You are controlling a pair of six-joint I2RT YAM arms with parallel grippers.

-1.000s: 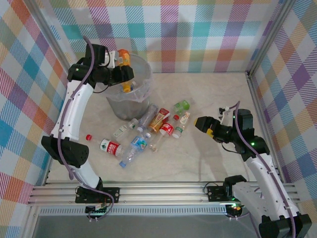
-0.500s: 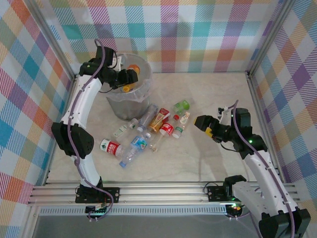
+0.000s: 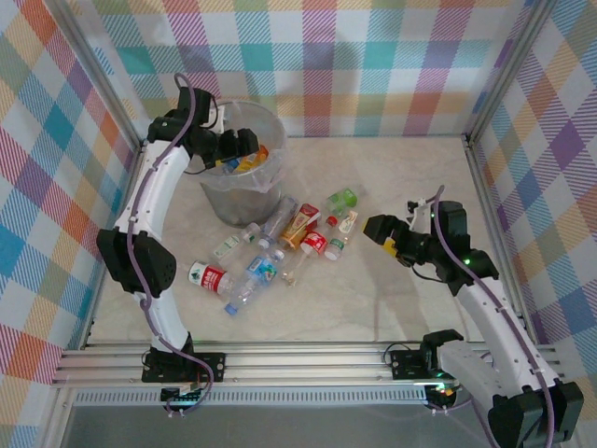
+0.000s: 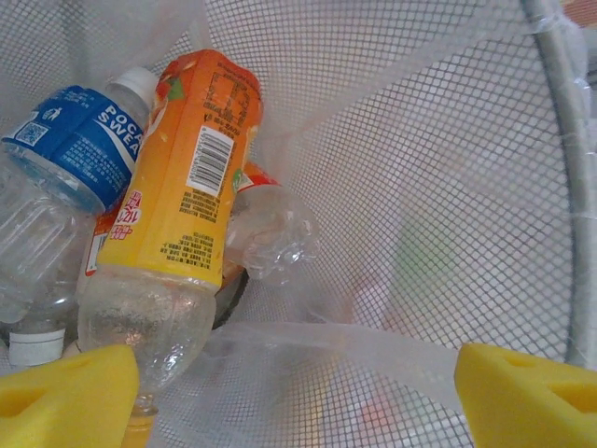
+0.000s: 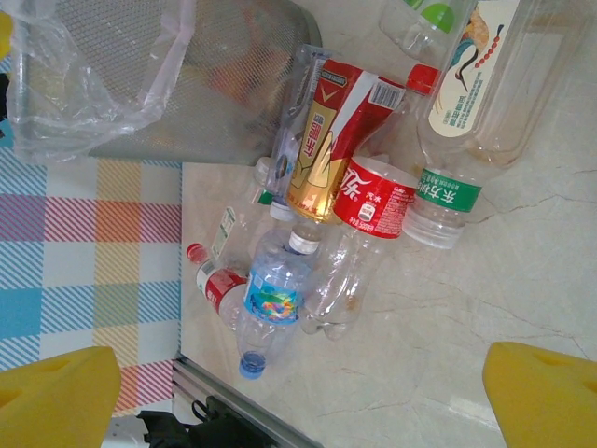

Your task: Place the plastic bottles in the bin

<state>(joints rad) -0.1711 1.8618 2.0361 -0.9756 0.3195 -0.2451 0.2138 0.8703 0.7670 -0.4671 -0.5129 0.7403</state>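
Overhead, the left arm arches over the bin (image 3: pixel 269 182) at 11 o'clock, the left tool (image 3: pixel 242 143) spread wide and empty. An orange-labelled bottle (image 4: pixel 187 205) and a blue-labelled bottle (image 4: pixel 70 149) lie inside. The right tool (image 3: pixel 378 229) gapes empty at 3 o'clock, and loose bottles (image 3: pixel 303 226) litter the desk (image 3: pixel 401 177).

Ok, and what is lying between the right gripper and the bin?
In the top external view, a cluster of plastic bottles lies between the right gripper and the bin; the table just before the gripper is bare.
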